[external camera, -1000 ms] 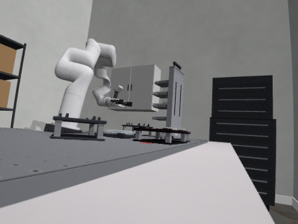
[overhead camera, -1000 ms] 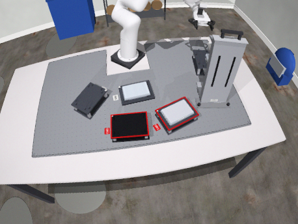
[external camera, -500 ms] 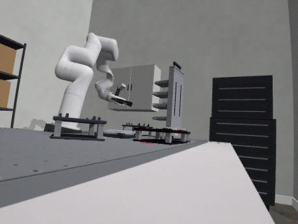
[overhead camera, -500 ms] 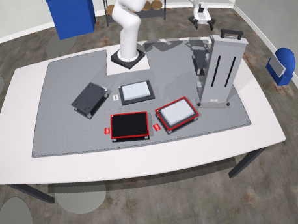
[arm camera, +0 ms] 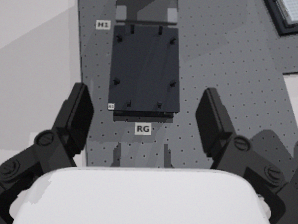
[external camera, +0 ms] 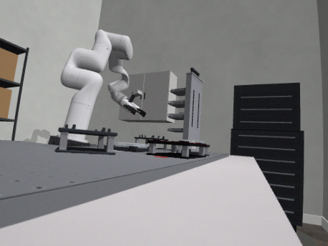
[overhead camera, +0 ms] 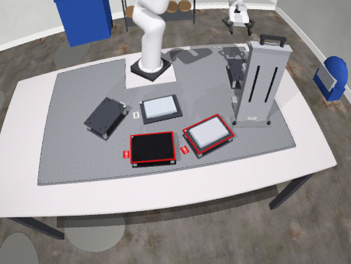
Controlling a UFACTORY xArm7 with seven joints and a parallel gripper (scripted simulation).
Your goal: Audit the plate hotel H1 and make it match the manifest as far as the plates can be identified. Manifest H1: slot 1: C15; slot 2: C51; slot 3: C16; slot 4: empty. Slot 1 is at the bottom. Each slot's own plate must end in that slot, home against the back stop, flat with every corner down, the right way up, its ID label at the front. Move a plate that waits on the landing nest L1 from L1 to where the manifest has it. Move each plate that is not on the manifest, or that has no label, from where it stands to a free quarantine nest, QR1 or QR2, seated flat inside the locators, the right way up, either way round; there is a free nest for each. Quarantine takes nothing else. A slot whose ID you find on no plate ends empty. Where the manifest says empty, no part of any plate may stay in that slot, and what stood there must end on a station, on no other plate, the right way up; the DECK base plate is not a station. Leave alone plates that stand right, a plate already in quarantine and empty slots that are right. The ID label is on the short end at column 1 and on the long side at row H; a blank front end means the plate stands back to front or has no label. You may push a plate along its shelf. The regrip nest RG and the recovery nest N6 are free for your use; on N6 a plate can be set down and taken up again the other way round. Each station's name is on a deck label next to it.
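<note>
The plate hotel H1 [overhead camera: 264, 86] is a grey tower at the right of the deck, its back toward the top camera. Its shelves [external camera: 177, 110] show side-on in the exterior view; I cannot tell what they hold. My gripper [overhead camera: 241, 27] is open and empty. It hangs high over the empty dark regrip nest RG [arm camera: 144, 70], in front of the hotel; it also shows in the exterior view [external camera: 135, 106]. A pale plate [overhead camera: 160, 107] lies on a dark nest at mid deck. Another pale plate [overhead camera: 208, 133] lies in a red-framed quarantine nest. The other red-framed nest [overhead camera: 152, 147] looks dark.
A dark raised nest [overhead camera: 106, 117] stands turned at the left of the deck. The arm's base [overhead camera: 151, 67] stands at the back middle. The H1 deck label [arm camera: 103, 24] and the RG label [arm camera: 142, 129] show in the wrist view.
</note>
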